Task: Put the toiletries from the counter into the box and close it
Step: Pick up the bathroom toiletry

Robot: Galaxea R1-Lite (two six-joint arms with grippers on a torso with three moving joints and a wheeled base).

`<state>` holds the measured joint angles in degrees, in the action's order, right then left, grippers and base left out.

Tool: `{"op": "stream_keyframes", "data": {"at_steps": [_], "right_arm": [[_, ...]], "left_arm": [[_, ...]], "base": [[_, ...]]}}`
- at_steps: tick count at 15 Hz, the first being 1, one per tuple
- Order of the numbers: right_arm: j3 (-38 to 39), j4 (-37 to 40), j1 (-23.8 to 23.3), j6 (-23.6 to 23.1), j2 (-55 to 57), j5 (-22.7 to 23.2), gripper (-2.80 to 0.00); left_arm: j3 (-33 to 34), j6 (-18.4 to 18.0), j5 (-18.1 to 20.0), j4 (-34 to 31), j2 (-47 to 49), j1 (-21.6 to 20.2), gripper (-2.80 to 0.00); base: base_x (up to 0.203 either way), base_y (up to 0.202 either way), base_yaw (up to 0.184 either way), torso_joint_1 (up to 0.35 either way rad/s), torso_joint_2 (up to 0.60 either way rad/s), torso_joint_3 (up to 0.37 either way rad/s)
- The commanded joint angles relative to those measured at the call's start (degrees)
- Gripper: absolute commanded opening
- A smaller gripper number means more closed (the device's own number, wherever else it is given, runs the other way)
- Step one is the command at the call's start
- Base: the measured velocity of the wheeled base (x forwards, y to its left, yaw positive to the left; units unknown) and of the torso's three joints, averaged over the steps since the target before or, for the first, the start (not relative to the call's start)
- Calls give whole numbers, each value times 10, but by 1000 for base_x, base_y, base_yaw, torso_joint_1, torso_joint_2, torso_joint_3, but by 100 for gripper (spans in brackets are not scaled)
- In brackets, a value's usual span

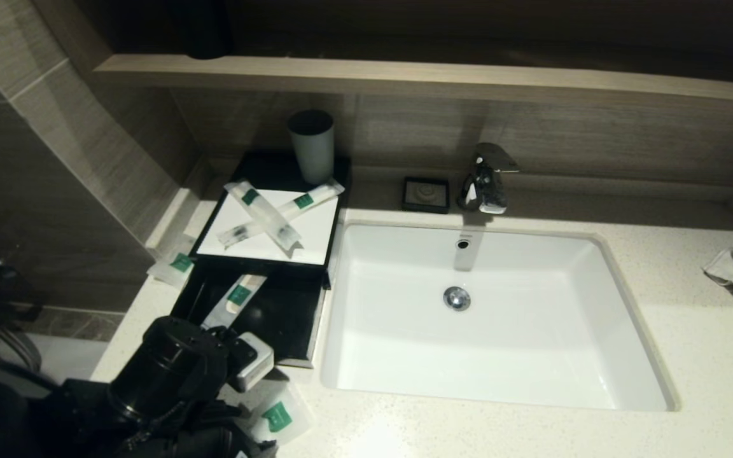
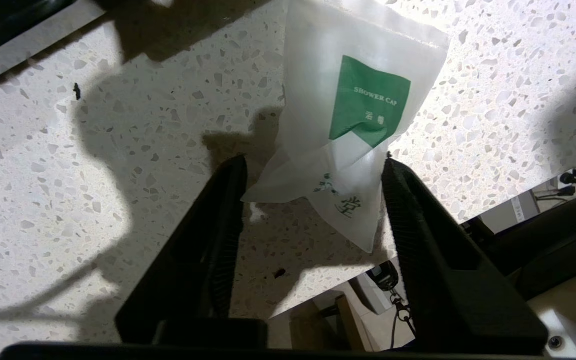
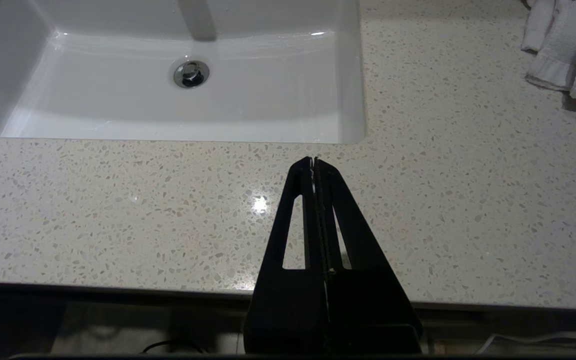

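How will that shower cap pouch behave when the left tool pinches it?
The shower cap pouch looks thin, translucent and creased, so probably floppy; it should drape from the left tool. It lies nearly flat, so likely very light. The film looks smooth, so it may slide on the counter rather than lift.

toiletries (image 1: 263, 216): two crossed on box (image 1: 315, 251) | drawer open, one inside | pouches on counter (image 1: 659, 267)
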<state>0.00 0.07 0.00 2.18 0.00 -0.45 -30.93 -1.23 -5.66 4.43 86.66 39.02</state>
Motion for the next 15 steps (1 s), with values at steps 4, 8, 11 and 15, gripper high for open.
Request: {"op": "stream_keyframes", "data": {"at_steps": [4,8,11,15], "right_arm": [[0,-1,0,0,0,0,-280],[0,0,0,0,0,0,-280],[0,0,-1,0,0,0,-280],[0,0,0,0,0,0,-280]], "left_arm": [[0,-4,0,0,-1,0,-280],[3,-4,-1,0,-1,0,-280],[6,-3,0,0,-13,0,-280],[-2,0,-1,-9,-71,-1,-280]], "base": [[0,0,0,0,0,0],[0,0,0,0,0,0],[0,0,0,0,0,0],[0,0,0,0,0,0]]}}
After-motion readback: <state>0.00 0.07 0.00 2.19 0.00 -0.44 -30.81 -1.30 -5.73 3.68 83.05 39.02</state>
